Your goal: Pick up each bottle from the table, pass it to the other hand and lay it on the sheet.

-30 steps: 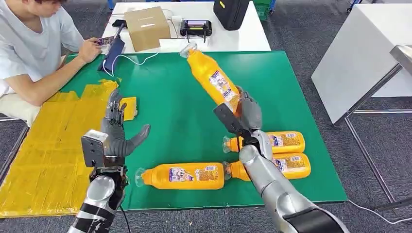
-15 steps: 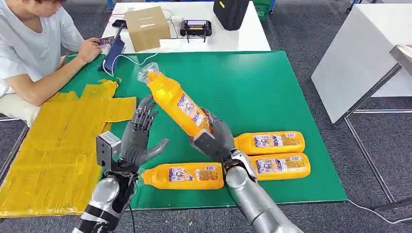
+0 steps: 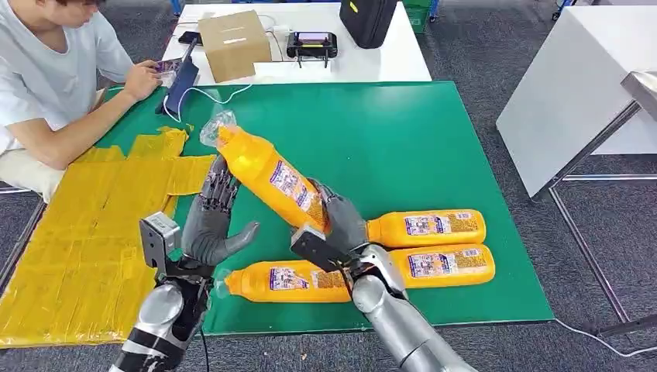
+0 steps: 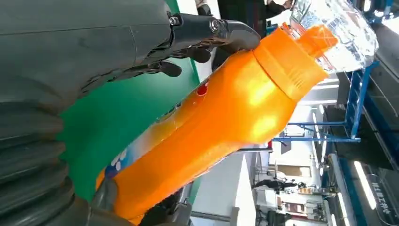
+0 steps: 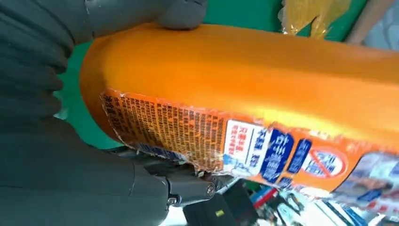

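We are gripping the tall orange plastic bottle with the clear cap by its base end in our right hand, fingers wrapped round the body, and tilting it cap-first toward our left so the other hand can take the free upper half. Our left hand is waiting beside the bottle, fingers spread and upright with fingertips touching its shoulder, not closed round it. The yellow taped sheet is lying just beyond our left hand. Three more orange bottles are lying on the green mat.
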Tool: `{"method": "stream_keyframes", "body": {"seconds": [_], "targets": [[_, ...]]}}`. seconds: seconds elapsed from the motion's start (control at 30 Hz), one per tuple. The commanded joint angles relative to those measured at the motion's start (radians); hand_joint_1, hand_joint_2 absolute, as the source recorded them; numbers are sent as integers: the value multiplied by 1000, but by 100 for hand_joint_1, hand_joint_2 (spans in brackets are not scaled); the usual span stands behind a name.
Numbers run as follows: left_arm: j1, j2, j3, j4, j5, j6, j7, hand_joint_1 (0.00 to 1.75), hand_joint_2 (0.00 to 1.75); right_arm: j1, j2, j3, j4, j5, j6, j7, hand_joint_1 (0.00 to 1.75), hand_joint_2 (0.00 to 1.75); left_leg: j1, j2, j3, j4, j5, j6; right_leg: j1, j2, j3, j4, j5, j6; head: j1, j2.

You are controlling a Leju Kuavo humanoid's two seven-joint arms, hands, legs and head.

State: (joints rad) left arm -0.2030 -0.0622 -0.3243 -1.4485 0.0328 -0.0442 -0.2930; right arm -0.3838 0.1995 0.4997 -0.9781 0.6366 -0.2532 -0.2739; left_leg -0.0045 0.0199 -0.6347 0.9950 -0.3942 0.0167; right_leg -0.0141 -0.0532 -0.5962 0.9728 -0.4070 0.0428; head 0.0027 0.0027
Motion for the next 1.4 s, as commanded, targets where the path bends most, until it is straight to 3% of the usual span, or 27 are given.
{"method": "stream_keyframes", "body": {"seconds": [0.03,0.17,0.37,0.63,1.4], "targets": [[-40,14,-27,48,5,-12,16,0,175,6,-12,185,1,74,-36,-11,175,175,2,-2,7,1,-4,-2,1,5,7,0,-3,-2,1,0],[-37,9,-12,58,27,-16,16,0,175,2,-16,207,-3,84,-38,-3,175,175,2,-1,2,0,-1,-1,1,3,2,-1,-1,-1,1,0],[-37,9,-12,58,27,-16,16,0,175,2,-16,207,-3,84,-38,-3,175,175,2,-2,6,0,-3,-2,1,4,7,-1,-3,-2,1,0],[-35,-13,44,26,196,-49,18,0,175,-19,-4,249,70,99,-71,-5,175,175,2,-1,4,-1,-2,-2,1,3,5,-1,-2,-2,0,0],[-35,-15,46,19,201,-44,19,0,175,-20,-5,250,71,97,-72,-4,175,175,2,-2,4,0,-2,-1,1,2,4,-1,-2,-2,0,0]]}}
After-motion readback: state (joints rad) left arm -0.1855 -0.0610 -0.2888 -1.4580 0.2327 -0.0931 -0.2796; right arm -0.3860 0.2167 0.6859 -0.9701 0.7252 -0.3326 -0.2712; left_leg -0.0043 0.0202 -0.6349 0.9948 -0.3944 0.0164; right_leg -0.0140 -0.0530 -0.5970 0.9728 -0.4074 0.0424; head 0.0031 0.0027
